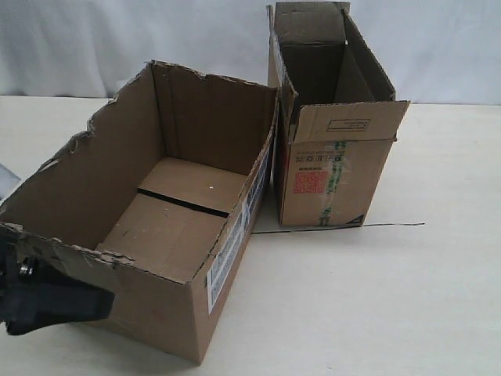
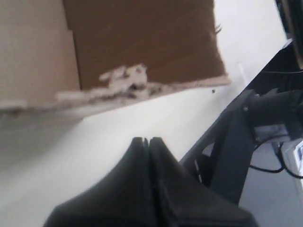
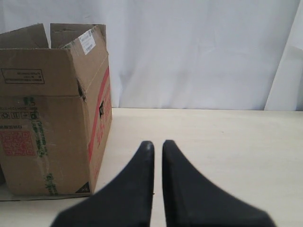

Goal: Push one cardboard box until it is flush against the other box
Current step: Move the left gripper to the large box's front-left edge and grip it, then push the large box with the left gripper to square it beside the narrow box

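Observation:
The cardboard box (image 1: 168, 227), wide with a torn ragged rim and a white label on its right side, stands open at the left. The other box (image 1: 333, 141), taller with top flaps and a red-orange label, stands behind it to the right. Their far corners nearly meet, and a wedge-shaped gap opens toward the front. My left gripper (image 1: 106, 301) is shut and empty, low at the wide box's near-left corner. In the left wrist view its tips (image 2: 147, 139) point at the torn cardboard box (image 2: 142, 42). My right gripper (image 3: 157, 144) is shut and empty, apart from the other box (image 3: 47, 118); the exterior view does not show it.
A pale table (image 1: 391, 298) carries both boxes. A thin dark line (image 1: 352, 226) runs along it from the taller box's front. A white backdrop (image 1: 438, 47) hangs behind. The left wrist view shows the table's edge and a dark frame (image 2: 236, 142) beyond it.

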{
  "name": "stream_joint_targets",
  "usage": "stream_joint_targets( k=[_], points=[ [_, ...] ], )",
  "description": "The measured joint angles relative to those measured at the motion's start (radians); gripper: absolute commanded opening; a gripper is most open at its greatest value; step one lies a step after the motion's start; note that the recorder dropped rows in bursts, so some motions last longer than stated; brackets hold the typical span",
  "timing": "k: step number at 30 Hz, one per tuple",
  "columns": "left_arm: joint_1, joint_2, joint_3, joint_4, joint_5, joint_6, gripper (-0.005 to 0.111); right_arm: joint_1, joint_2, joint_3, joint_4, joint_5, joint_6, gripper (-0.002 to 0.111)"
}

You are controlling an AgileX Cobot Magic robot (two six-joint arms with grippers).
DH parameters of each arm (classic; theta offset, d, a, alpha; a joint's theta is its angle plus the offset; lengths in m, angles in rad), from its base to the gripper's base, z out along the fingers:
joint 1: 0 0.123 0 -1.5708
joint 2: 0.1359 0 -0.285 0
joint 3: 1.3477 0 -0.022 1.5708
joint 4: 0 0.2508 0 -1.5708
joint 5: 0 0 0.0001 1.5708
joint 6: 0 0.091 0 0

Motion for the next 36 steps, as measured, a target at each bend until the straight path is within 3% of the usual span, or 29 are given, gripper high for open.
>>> stream_joint_targets(
  k=[5,16,26,31,36],
  points=[
    [0.000,0.063,0.000,-0.140,-0.016,0.106,0.000,0.000,0.000,0.000,0.000,0.000,0.000,0.005],
    [-0.002,0.105,0.000,-0.308,-0.167,0.213,0.000,0.000,0.000,0.000,0.000,0.000,0.000,0.005],
    [-0.002,0.110,0.000,-0.428,-0.226,0.276,0.000,0.000,0.000,0.000,0.000,0.000,0.000,0.005],
    [-0.002,0.110,0.000,-0.393,-0.153,0.277,0.000,0.000,0.000,0.000,0.000,0.000,0.000,0.005],
    [-0.002,0.110,-0.015,-0.148,-0.089,0.156,0.000,0.000,0.000,0.000,0.000,0.000,0.000,0.005]
  ],
)
